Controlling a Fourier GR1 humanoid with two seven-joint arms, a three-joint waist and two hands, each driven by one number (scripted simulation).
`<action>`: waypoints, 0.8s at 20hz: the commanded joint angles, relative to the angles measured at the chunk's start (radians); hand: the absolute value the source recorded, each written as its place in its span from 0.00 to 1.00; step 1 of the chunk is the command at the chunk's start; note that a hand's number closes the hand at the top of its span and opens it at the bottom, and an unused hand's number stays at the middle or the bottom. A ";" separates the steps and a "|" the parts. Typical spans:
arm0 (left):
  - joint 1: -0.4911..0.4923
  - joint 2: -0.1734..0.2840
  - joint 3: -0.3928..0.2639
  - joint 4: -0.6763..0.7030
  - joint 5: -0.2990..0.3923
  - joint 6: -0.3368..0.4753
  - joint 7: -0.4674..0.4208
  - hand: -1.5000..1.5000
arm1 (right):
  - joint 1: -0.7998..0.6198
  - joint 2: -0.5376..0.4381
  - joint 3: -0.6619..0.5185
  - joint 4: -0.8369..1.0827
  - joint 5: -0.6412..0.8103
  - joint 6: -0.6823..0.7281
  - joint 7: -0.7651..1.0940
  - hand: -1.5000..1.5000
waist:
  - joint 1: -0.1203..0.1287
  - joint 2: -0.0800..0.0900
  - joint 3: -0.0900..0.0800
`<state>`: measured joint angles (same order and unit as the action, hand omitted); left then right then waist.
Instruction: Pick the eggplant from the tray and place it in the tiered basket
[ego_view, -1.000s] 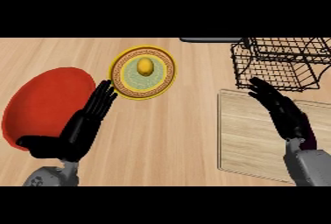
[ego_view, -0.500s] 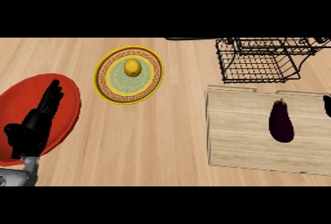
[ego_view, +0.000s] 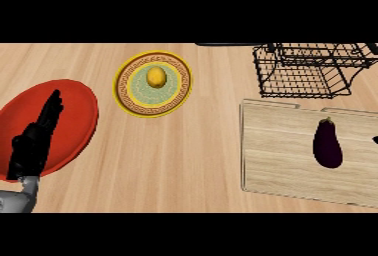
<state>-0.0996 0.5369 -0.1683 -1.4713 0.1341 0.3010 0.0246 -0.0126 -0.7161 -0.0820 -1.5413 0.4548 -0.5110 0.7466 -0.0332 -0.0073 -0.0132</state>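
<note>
In the head view, the eggplant (ego_view: 328, 143) lay on the pale wooden tray (ego_view: 280, 160) at the right side of the bench (ego_view: 192, 165), its stem end pointing away from the robot and its rounded dark end nearer. It rested toward the tray's right half, touched by nothing. A small dark sliver showed at the picture's right edge just beside the eggplant; it was a fingertip of the right hand.

Beyond the tray, at the upper right, stood the black wire basket (ego_view: 306, 70), apart from the tray's far edge.

Left of the middle sat a round plate (ego_view: 129, 97) with a yellow rim and a patterned green centre, and a yellow lemon (ego_view: 156, 77) lay on it.

At the far left lay a red plate (ego_view: 77, 125). The left hand (ego_view: 33, 145) showed over it, coming up from the lower left corner, its fingers straight and close together, pointing away and holding nothing. The grey forearm (ego_view: 16, 200) showed below it.

Of the right hand only a fingertip showed, at the right edge.
</note>
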 joint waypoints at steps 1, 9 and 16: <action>-0.015 -0.010 -0.023 0.003 -0.032 0.013 0.004 0.50 | -0.015 -0.116 0.073 -0.077 0.028 0.249 0.247 0.00 | 0.021 0.004 -0.001; -0.056 -0.049 -0.046 0.024 -0.045 0.000 -0.003 0.50 | -0.255 -0.124 0.206 -0.180 0.039 0.554 0.717 0.00 | 0.065 0.012 0.006; -0.042 -0.071 -0.051 0.033 -0.069 0.023 -0.008 0.50 | -0.334 -0.044 0.178 -0.008 -0.003 0.615 0.740 0.00 | 0.060 0.012 0.009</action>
<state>-0.1508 0.4948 -0.2068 -1.4520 0.0866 0.3012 0.0376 -0.2802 -0.8001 0.0865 -1.5998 0.4635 -0.0017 1.2349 0.0292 0.0037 -0.0057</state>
